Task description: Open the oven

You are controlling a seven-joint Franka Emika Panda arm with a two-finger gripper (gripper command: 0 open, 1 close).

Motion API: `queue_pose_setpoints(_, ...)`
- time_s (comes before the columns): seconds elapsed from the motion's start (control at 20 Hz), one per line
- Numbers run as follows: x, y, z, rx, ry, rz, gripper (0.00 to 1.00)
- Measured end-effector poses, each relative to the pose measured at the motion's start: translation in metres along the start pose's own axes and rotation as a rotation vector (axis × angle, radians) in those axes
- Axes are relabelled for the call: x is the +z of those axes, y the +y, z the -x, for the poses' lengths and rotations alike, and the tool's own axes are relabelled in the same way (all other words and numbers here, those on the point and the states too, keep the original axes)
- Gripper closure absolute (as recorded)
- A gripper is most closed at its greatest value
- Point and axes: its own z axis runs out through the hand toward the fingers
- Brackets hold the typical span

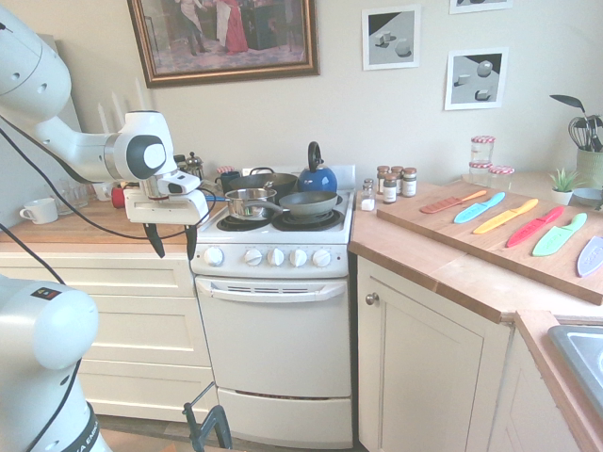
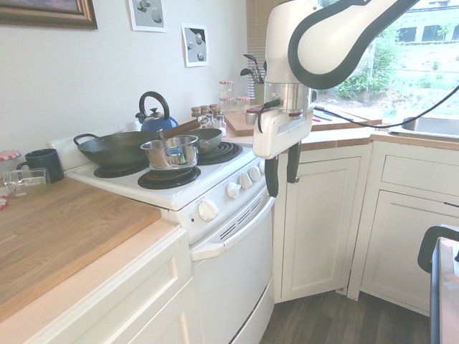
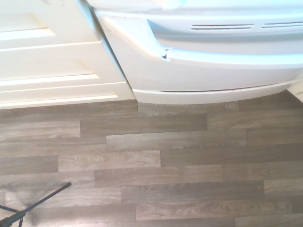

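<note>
Oven stands closed beneath 1 kettle, 1 steel pot and 2 pans; the tool hangs open.

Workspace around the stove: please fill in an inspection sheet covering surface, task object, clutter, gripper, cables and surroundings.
Surface: wood countertop beside the range; wood-plank floor below.
Task object: white oven door shut, handle across its top.
Clutter: steel saucepan, wok, grey frying pan and blue kettle on the stovetop; colourful knives on a cutting board.
Gripper: fingers apart, pointing down, nothing between them.
Cables: dark cables run along the arm.
Surroundings: framed painting on the wall; cream cabinets on either side.
</note>
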Motion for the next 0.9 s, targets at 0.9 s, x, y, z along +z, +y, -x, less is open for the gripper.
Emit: queue_pose_setpoints(0.9,0.129,0.043,-0.141,0.154,0.039,-0.111,0.0)
